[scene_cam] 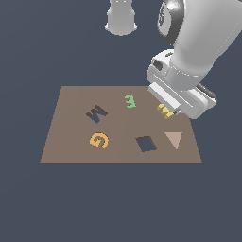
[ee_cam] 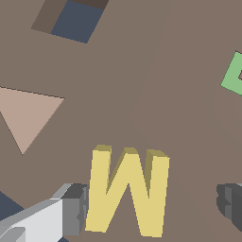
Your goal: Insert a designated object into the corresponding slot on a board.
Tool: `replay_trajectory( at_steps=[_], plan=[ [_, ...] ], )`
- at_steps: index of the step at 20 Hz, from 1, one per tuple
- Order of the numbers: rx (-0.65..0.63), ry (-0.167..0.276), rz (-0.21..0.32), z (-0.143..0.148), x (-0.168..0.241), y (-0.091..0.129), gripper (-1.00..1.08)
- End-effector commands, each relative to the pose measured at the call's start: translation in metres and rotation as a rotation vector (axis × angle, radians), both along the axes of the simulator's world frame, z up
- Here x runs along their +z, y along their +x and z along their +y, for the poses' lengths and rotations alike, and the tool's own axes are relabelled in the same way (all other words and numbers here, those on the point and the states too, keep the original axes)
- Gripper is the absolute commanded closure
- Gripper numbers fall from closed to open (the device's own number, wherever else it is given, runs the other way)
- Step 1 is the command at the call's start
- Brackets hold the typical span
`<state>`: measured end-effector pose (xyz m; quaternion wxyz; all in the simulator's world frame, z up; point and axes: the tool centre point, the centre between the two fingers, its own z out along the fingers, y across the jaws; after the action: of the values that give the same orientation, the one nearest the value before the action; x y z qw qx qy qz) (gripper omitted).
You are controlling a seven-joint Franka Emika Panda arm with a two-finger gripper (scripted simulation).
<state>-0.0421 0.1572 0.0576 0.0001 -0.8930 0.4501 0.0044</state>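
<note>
Yellow M block (ee_cam: 127,191) lies on the brown board (scene_cam: 71,142) between the spread fingers (ee_cam: 71,210), one pad touching its side, the other apart, so nothing is gripped. It sits by the board's far edge on the exterior view's right, well apart from the dark M slot (scene_cam: 97,114). Grasping, carrying and inserting all remain.

Simulated test scene, not a real room: flat dark blue-grey ground w/ no walls or furniture, plain untextured renders. Only a flat brown board (scene_cam: 71,142) lying on it, w/ small letter blocks, a pale triangle (scene_cam: 174,139) and dark cutouts, plus a smooth white robot arm (scene_cam: 203,42) above. Looks like a bare manipulation benchmark setup.
</note>
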Motion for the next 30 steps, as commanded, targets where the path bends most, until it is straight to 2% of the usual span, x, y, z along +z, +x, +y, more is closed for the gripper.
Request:
replay_trajectory(
  at_steps=[1,10,18,27,28,30],
  plan=[
    [-0.037,-0.002,-0.003,0.005,-0.003,0.003,-0.92],
    [-0.101,-0.005,-0.008,0.014,-0.008,0.009,-0.92],
    [-0.098,-0.004,-0.008,0.014,-0.008,0.009,-0.92],
    [-0.098,-0.004,-0.008,0.013,-0.028,0.009,-0.92],
    [-0.098,-0.004,-0.008,0.013,-0.028,0.009,1.08],
    [-0.098,-0.004,-0.008,0.013,-0.028,0.009,1.08]
  ],
)
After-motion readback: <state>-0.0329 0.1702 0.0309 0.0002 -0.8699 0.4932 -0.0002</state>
